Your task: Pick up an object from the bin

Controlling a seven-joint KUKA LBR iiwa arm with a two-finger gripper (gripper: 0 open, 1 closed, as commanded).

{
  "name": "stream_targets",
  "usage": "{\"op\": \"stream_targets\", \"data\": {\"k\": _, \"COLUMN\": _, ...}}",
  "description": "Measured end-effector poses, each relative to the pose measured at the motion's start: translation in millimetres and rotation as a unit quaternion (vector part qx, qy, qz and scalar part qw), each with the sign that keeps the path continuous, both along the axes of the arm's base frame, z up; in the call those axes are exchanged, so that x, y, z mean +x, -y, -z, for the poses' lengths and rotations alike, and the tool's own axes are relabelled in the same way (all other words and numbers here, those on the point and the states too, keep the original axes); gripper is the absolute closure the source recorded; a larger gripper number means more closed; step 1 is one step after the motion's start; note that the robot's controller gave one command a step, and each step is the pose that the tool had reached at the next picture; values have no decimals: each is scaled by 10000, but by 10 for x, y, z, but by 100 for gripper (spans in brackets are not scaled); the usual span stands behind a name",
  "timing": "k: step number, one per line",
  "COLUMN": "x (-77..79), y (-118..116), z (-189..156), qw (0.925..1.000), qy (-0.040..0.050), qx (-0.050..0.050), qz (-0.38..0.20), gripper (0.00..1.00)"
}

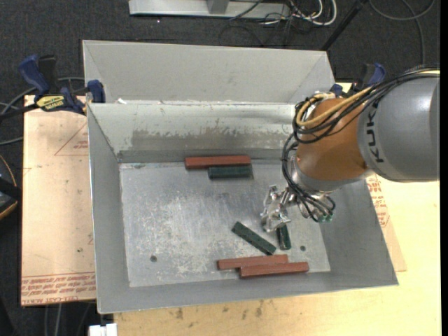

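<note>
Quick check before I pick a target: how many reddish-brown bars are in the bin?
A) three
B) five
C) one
A: one reddish-brown bar lies at the back of the bin, while a second bar and a third bar lie side by side at the front.

Vantage: above the bin (175, 208), offset somewhat to one side.
Facing: downward, onto the bin's bottom.
Range: whole bin framed, dark carpet (42, 19) around it.
</note>
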State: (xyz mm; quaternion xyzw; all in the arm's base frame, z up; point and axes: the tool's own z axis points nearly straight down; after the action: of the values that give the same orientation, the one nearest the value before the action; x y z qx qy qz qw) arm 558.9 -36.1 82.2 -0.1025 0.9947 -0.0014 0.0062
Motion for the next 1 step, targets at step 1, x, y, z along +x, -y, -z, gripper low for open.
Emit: {"op": "stream_targets", "data": {"k": 1, "x": -23, "y": -10, "z": 18, "qw": 10000, "qy": -42, "qx": 6, "qz": -6, "gripper": 0}}
